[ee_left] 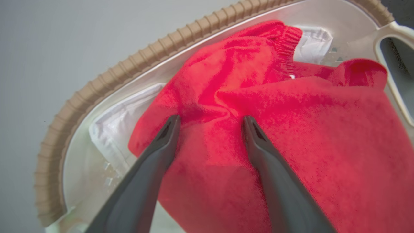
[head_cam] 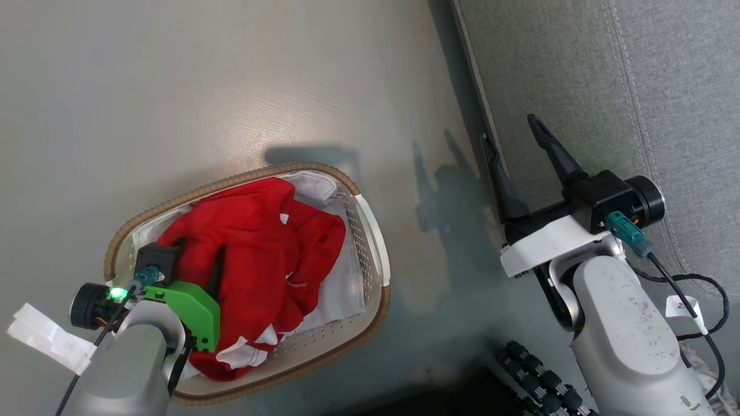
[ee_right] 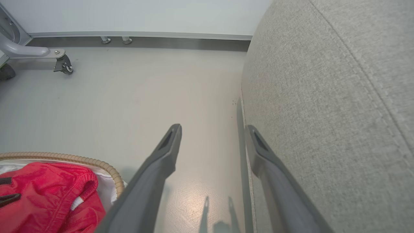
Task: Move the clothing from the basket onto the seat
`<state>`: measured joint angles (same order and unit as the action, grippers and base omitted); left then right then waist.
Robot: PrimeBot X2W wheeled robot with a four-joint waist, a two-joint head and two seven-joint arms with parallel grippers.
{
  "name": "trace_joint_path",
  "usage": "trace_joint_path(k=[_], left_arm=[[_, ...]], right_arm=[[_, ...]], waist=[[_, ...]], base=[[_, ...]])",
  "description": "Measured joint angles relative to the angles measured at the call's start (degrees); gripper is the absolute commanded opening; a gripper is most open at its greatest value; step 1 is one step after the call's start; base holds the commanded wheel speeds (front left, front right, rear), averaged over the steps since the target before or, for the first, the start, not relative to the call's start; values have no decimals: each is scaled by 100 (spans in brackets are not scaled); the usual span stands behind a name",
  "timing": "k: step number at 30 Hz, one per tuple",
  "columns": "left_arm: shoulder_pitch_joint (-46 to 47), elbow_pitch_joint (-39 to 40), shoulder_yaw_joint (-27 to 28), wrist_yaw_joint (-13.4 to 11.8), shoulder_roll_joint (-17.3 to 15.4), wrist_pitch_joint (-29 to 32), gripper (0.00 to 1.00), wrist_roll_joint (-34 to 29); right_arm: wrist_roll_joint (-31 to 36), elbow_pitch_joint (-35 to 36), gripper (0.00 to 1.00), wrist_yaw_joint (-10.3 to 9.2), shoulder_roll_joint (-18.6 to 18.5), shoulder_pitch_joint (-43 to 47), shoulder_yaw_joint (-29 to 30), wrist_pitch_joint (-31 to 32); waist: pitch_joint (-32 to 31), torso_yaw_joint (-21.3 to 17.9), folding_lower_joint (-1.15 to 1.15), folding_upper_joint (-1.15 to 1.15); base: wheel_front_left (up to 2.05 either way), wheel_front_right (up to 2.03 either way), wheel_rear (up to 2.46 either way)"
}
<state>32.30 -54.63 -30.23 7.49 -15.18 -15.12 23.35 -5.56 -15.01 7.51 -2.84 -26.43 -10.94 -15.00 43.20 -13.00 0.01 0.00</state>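
The basket (head_cam: 243, 176), oval white plastic with a brown rim (ee_left: 129, 69), stands on the floor at the lower left. Red clothing (head_cam: 260, 242) is heaped inside it, with white trim near the front. My left gripper (head_cam: 199, 248) reaches down into the basket. It is open, and in the left wrist view its gripper (ee_left: 211, 118) has both tips down on the red cloth (ee_left: 323, 129), a fold lying between them. My right gripper (head_cam: 510, 130) is open and holds nothing, hovering at the edge of the grey seat (head_cam: 578, 69). In the right wrist view the gripper (ee_right: 212, 127) is beside the seat (ee_right: 323, 113).
A white sheet (ee_left: 113, 129) lines the basket under the red cloth. Pale floor lies between basket and seat. A wheeled metal leg (ee_right: 63, 63) stands far off by the wall. A black ridged part (head_cam: 537, 381) sits by my right arm's base.
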Motion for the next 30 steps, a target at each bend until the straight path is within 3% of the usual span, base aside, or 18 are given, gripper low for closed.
trace_joint_path(k=[19,20,22,30], left_arm=[[891,-739,-2434,-1,-92,45,100,1327],[917,-773,-2524,0,-92,67,83,1419],[934,-821,-2621,-1,-74,109,0,1635],[888,-751,-2932,0,-2,35,0,2278]], right_arm=[[-322,286,100,0,3,-164,-243,0],[-332,283,100,0,3,-164,-242,0],[-338,263,100,0,2,-164,-236,0],[-330,119,100,0,4,-156,-255,1]], waist=[[705,-212,0,0],[714,-210,0,0],[694,-205,0,0],[355,-151,0,0]], base=[[0,0,0],[0,0,0],[0,0,0],[0,0,0]])
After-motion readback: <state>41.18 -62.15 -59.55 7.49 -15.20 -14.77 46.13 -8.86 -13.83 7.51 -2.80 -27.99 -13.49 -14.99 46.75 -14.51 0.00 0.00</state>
